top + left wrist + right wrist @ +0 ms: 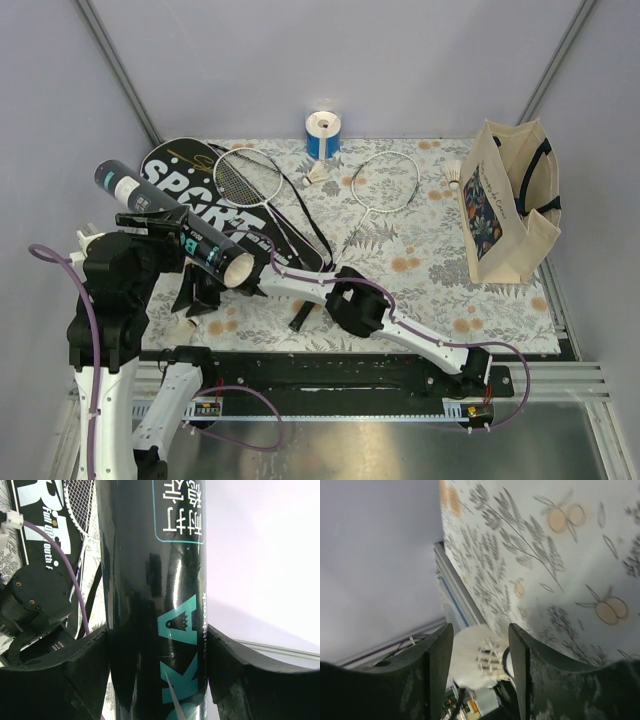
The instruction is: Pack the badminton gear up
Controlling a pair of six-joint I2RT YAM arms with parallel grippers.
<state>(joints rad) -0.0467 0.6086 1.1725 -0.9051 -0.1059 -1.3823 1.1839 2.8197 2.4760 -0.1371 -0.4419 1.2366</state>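
My left gripper (205, 262) is shut on the black cylindrical tube (160, 215) and holds it tilted above the table, open end toward the middle. In the left wrist view the tube (150, 580) fills the gap between the fingers of the gripper (157, 645). My right gripper (262, 280) is low over the table at the front left. Its wrist view shows a blurred white shuttlecock (475, 660) between the fingers of the gripper (481, 640). The black SPORT cover (180, 160) lies at the back left with one racket (245, 175) on it. The second racket (385, 182) lies mid-table.
Loose shuttlecocks lie near the roll (318, 176), by the bag (454, 175) and at the front left (184, 328). A blue-and-white roll (323, 134) stands at the back. A cream tote bag (505, 205) stands at the right. Walls enclose the table.
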